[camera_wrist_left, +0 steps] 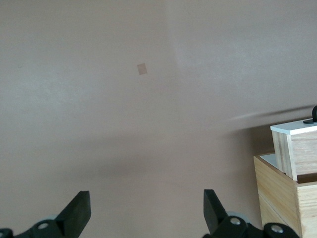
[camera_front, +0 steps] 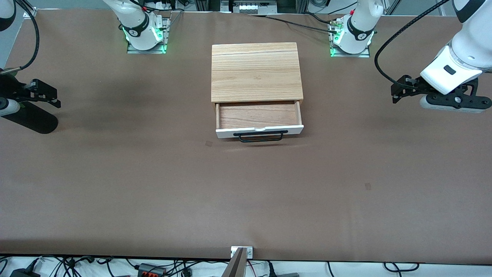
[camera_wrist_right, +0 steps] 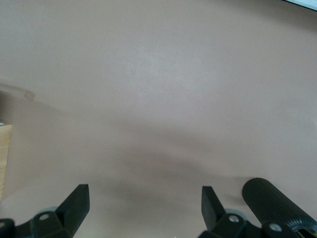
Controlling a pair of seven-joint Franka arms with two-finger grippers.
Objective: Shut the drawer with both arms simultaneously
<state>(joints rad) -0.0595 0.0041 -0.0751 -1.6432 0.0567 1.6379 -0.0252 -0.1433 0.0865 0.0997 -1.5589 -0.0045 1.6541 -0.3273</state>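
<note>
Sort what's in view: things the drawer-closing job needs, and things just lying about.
Job: drawer, pulled open; left tool and right tool, both open, held off at the table's ends.
Lying about: box's light-wood top; small tape marks on the table.

Surface (camera_front: 115,184): matt brown, paper- or felt-like, smooth. Box (camera_front: 255,71): light wood, visible grain, matt. Drawer (camera_front: 258,120): darker brown wood inside, smooth white front panel, thin black wire handle (camera_front: 260,136). Left arm (camera_front: 457,57): glossy white plastic shell. Left claw (camera_wrist_left: 143,208) and right claw (camera_wrist_right: 143,206): matt black fingers, look plastic. Dark cylinder (camera_wrist_right: 277,203) beside right claw: finely ribbed, matt.
</note>
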